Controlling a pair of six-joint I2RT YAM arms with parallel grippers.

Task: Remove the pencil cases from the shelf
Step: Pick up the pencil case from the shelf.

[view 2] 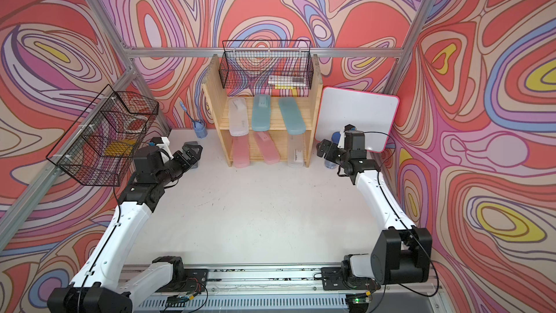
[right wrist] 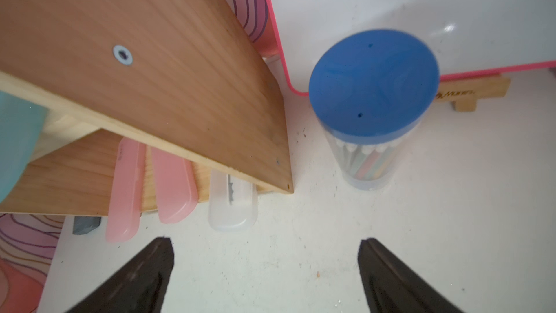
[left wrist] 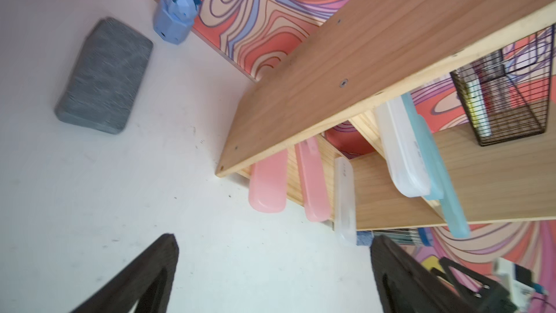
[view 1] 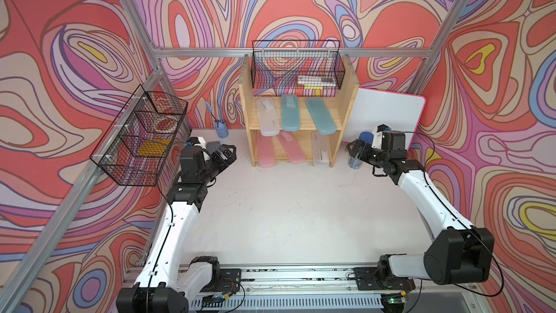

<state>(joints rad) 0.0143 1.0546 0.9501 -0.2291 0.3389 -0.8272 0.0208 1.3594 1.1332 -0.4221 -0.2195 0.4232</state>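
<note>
The pine shelf (view 1: 349,100) stands at the back of the table. On its upper board lie a frosted clear pencil case (view 1: 267,116) and two teal ones (view 1: 290,112) (view 1: 320,115). The lower board holds two pink cases (view 1: 265,150) (view 1: 291,147) and a clear one (view 1: 321,149), their ends jutting past the front edge. My left gripper (view 1: 227,153) (left wrist: 275,237) hovers left of the shelf, open and empty. On the shelf's right, my right gripper (view 1: 356,149) (right wrist: 266,239) is also open and empty, with the lower clear case (right wrist: 233,206) just ahead.
A grey felt eraser block (left wrist: 105,75) and a blue pen holder (view 1: 222,129) sit left of the shelf. A blue-capped tube of pencils (right wrist: 373,106) and a pink-edged whiteboard (view 1: 388,115) are on its right. Black wire baskets hang on the left frame (view 1: 141,137) and above the shelf (view 1: 296,66).
</note>
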